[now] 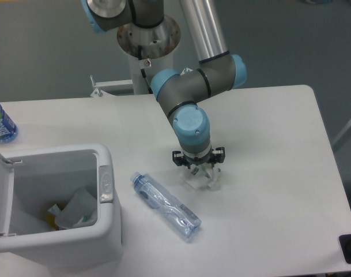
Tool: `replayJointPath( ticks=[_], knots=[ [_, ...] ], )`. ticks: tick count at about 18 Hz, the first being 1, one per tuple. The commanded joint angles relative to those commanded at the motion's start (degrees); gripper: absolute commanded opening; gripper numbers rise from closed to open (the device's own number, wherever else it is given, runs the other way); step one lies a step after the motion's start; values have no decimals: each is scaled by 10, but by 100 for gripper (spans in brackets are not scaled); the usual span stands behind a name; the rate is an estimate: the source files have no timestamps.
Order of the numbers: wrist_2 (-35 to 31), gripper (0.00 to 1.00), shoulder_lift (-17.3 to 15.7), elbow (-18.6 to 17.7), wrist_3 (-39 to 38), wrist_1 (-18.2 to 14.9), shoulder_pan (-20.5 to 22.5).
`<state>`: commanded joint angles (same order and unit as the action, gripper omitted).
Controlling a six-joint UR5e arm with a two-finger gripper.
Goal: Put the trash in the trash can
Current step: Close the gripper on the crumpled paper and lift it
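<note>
The jaws sit right down over the small crumpled white paper wad [202,178], right of the long clear plastic bottle [165,205], but I can't tell if they've clenched.

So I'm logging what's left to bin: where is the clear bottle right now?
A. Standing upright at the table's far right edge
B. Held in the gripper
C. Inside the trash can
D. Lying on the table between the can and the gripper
D: the bottle lies flat on the table, right of the can and below-left of the gripper.
</note>
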<state>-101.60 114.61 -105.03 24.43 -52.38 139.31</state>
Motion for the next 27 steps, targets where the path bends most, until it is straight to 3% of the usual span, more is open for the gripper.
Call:
replayJointPath(
  ticks=[1, 8, 12, 14, 21, 27],
  knots=[
    [-2, 1, 0, 0, 2, -1, 0],
    [-4, 0, -7, 26, 50, -11, 12],
    [3, 0, -53, 54, 107, -10, 29],
    [18, 0, -74, 90, 106, -11, 33],
    [241, 0, -101, 199, -31, -10, 80],
    [333, 0, -121, 257, -173, -5, 72]
  ],
)
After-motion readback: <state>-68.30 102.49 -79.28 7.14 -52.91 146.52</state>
